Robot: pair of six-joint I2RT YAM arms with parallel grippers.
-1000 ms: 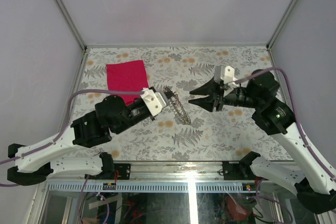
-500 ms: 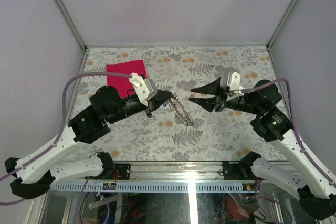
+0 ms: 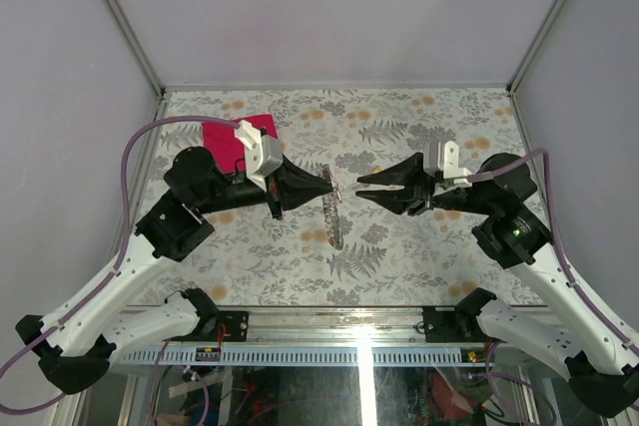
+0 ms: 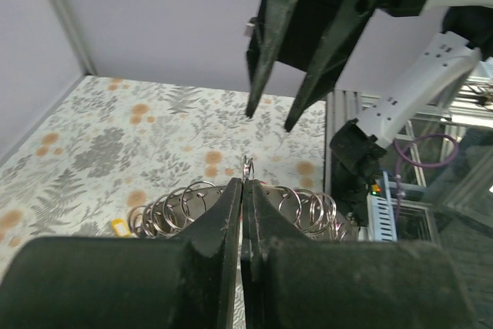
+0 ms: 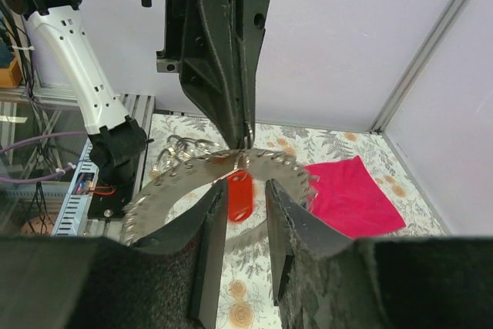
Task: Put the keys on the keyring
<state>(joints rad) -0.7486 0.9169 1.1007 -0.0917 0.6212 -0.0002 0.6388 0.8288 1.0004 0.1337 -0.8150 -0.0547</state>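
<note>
My left gripper [image 3: 331,188] is shut on a small metal ring, the keyring [image 4: 248,166], whose top pokes out between the fingertips. From it hangs a curved metal strip strung with several rings [image 3: 334,218], also seen behind my left fingers [image 4: 192,204]. A key with a red head [image 5: 239,199] dangles under the keyring. My right gripper [image 3: 357,187] faces the left one tip to tip, open, its jaws just short of the red head [image 5: 245,188]; contact is not visible. A small yellow piece [image 4: 118,226] shows at the strip's end.
A pink-red cloth [image 3: 222,139] lies at the table's back left, partly under my left arm, and shows again in the right wrist view [image 5: 350,198]. The floral tablecloth [image 3: 419,246] covers the table. Grey walls with metal posts [image 3: 150,67] enclose three sides.
My left wrist has turned, its gripper tip hardly moving from its place. The hanging strip of rings swung with it. The right jaws have narrowed slightly.
</note>
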